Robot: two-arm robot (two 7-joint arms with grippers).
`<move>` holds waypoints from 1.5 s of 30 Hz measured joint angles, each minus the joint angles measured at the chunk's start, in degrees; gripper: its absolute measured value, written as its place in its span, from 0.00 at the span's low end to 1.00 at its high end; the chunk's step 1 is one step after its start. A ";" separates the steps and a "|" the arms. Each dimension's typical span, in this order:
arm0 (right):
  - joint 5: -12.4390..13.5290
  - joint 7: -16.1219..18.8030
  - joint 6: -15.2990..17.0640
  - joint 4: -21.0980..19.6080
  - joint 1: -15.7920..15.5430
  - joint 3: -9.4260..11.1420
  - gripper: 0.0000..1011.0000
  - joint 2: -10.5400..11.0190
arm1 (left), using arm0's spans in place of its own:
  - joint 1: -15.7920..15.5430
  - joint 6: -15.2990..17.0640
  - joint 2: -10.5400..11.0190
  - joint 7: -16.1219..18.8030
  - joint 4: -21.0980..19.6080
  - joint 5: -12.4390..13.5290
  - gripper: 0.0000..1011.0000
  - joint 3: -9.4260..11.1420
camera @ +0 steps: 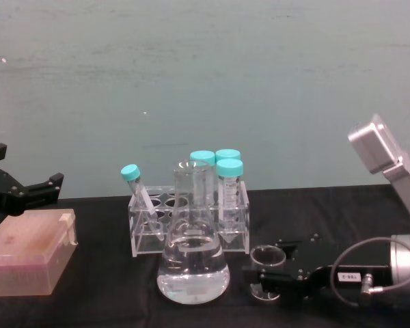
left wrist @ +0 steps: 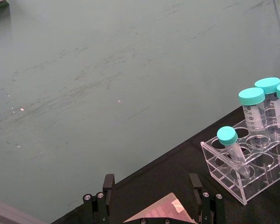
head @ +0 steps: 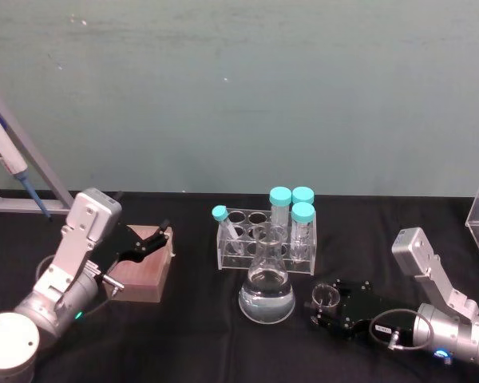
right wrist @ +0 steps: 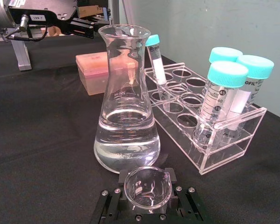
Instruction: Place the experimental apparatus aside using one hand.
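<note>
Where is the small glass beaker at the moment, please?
In the head view the beaker stands right of centre on the black table, beside the flask, at the tip of the right gripper.

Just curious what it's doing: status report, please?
Left gripper open over pink box. Right gripper shut on beaker. Flask right beside it, rack behind.

Head looks down, chest level across, wrists close in; all share the tube rack [head: 241, 233].
</note>
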 joint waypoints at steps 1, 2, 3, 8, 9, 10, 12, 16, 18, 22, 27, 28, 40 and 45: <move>-0.08 -0.14 -0.05 -0.26 -0.12 0.03 0.46 0.08 | 0.00 0.00 0.00 0.00 0.00 0.00 0.99 0.00; -0.17 -0.31 -0.09 -0.55 -0.26 0.08 0.46 0.17 | 0.00 0.00 0.00 0.00 0.00 0.00 0.99 0.00; -0.24 -0.53 -0.10 -0.80 -0.37 0.16 0.46 0.25 | 0.00 0.00 0.00 0.00 0.00 0.00 0.99 0.00; -0.76 -2.22 -0.06 -1.90 -0.91 0.64 0.45 0.59 | 0.00 0.00 0.00 0.00 0.00 0.00 0.99 0.00; -0.95 -2.81 0.05 -2.02 -0.96 0.79 0.45 0.61 | 0.00 0.00 0.00 0.00 0.00 0.00 0.99 0.00; -1.04 -3.12 0.13 -2.07 -0.99 0.90 0.46 0.62 | 0.00 -0.01 0.00 0.00 0.00 0.00 0.99 0.00; -1.26 -4.06 0.38 -2.19 -1.05 1.25 0.46 0.62 | 0.00 0.00 0.00 0.00 0.00 0.00 0.99 0.00; -1.47 -6.19 0.77 -2.53 -1.23 2.20 0.46 0.57 | 0.00 0.00 0.00 0.00 0.00 0.00 0.99 0.00; -1.51 -7.89 0.84 -2.88 -1.43 3.08 0.45 0.48 | 0.00 0.00 0.00 0.00 0.00 0.00 0.99 0.00; -1.50 -11.26 0.62 -3.67 -2.12 4.95 0.45 0.12 | 0.00 0.00 0.00 0.00 0.00 0.00 0.99 0.00; -2.18 -16.71 0.42 -5.42 -3.33 7.61 0.46 -0.46 | 0.00 -0.01 0.00 0.01 0.00 0.00 0.99 0.00; -2.18 -16.71 0.42 -5.42 -3.33 7.61 0.45 -0.46 | 0.00 0.00 0.00 0.01 0.00 0.00 0.99 0.00; -7.23 -29.09 3.21 -8.07 -4.83 10.62 0.46 -2.18 | 0.00 0.00 0.00 0.01 0.00 0.00 0.99 0.00; -8.75 -31.37 3.92 -7.59 -4.31 11.38 0.45 -2.87 | 0.00 0.00 0.00 0.01 0.00 0.00 0.99 0.00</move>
